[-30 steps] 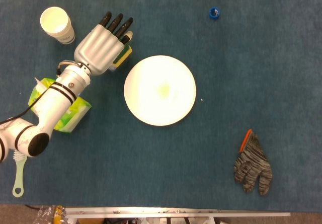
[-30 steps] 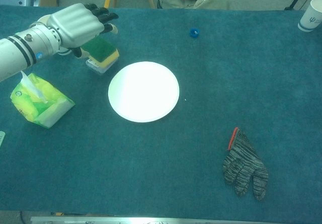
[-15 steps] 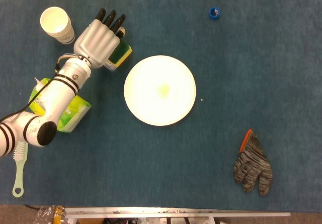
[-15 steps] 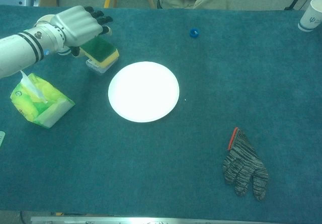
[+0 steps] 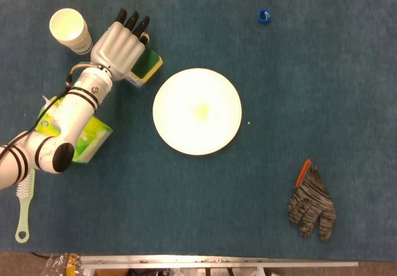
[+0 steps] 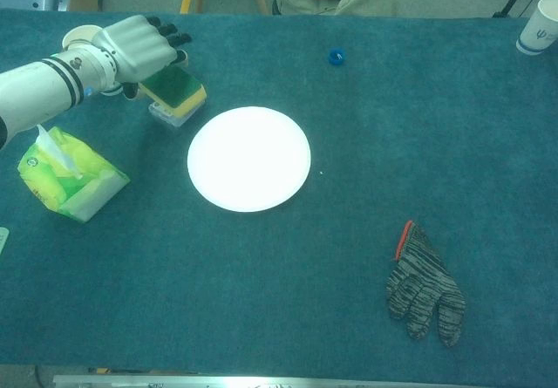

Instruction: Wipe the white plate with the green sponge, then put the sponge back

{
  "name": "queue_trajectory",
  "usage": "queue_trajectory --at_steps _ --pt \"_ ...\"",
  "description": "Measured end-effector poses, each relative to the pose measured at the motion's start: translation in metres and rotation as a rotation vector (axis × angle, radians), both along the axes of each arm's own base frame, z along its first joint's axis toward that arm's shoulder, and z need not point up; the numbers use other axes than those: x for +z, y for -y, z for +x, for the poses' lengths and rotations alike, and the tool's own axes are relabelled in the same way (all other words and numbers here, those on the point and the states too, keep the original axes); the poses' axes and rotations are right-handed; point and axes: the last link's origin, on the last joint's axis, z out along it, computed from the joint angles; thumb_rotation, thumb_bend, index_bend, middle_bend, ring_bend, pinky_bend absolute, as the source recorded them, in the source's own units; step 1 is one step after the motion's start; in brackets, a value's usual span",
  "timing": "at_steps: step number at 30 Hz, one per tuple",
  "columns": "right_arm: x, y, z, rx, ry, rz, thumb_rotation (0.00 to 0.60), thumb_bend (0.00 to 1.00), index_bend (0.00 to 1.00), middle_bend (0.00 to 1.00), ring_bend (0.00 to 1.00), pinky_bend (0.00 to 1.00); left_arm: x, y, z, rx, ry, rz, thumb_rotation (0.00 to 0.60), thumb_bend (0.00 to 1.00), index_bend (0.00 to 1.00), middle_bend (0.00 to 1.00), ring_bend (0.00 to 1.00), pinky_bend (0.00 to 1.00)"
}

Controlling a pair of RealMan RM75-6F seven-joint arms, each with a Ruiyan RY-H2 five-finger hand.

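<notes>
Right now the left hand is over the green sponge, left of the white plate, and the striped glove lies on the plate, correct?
Not quite. The glove lies on the bare table, well away from the white plate, as the head view shows. The rest holds: the left hand is over the green sponge, left of the plate.

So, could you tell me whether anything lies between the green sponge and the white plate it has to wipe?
Nothing visible does. The green-and-yellow sponge sits on its small clear holder just left of the round white plate, with only bare blue cloth between them. The left hand is over the sponge.
</notes>
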Motion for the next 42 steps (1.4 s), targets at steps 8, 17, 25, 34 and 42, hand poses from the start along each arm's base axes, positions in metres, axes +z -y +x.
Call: queue_trajectory --at_steps 8,17,25,34,42 --pt "0.000 0.000 -0.001 -0.005 -0.004 -0.002 0.600 0.20 0.00 0.02 0.00 0.21 -0.007 -0.002 -0.002 -0.007 -0.001 -0.006 0.600 0.24 0.24 0.00 0.00 0.06" --pt "0.003 -0.001 -0.001 -0.007 -0.007 -0.011 0.600 0.20 0.00 0.02 0.00 0.21 -0.011 -0.003 -0.002 -0.005 0.031 -0.002 0.600 0.24 0.36 0.01 0.00 0.06" --pt "0.002 -0.001 -0.001 -0.001 -0.001 -0.011 0.600 0.20 0.00 0.02 0.00 0.21 -0.004 0.001 0.001 0.003 0.067 0.017 0.600 0.24 0.39 0.01 0.00 0.06" --pt "-0.002 0.003 -0.003 0.009 0.012 0.006 0.600 0.20 0.00 0.02 0.00 0.21 0.014 0.024 0.015 -0.012 0.078 0.062 0.600 0.24 0.40 0.02 0.00 0.06" --pt "-0.008 0.007 -0.002 0.022 0.024 0.027 0.600 0.20 0.00 0.02 0.00 0.21 0.024 0.062 0.029 -0.030 0.093 0.063 0.600 0.24 0.40 0.03 0.00 0.06"
